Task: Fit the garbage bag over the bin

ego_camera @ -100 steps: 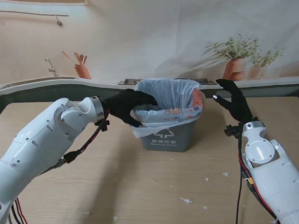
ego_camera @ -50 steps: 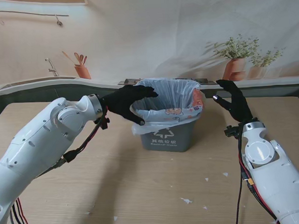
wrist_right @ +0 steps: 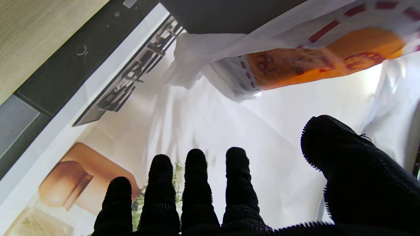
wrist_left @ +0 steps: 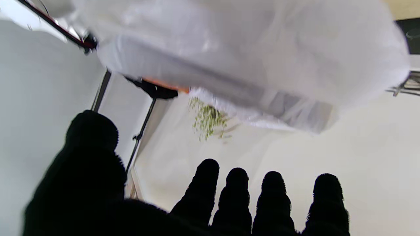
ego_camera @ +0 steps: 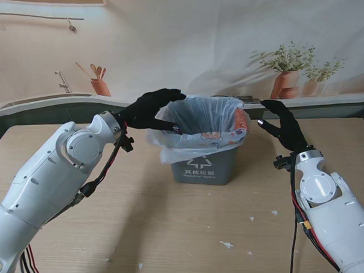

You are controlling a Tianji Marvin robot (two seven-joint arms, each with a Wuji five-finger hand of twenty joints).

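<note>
A grey bin (ego_camera: 202,164) stands at the middle of the table, far from me. The white garbage bag (ego_camera: 201,131) with orange print sits in it, its edge folded over the rim. The left part of that edge billows outward past the bin wall. My left hand (ego_camera: 150,110) hovers at the bag's left rim with fingers spread. In the left wrist view its fingertips (wrist_left: 236,183) hold nothing and the bag (wrist_left: 229,55) is blurred beyond them. My right hand (ego_camera: 284,129) stands open to the right of the bin, apart from the bag (wrist_right: 311,55).
Small white scraps (ego_camera: 226,244) lie on the wooden table nearer to me, right of centre. A dark ledge (ego_camera: 48,112) and a printed kitchen backdrop close off the far side of the table.
My left hand has risen from the bag's rim. The bag's left edge has puffed up and outward. The right hand has barely moved.
</note>
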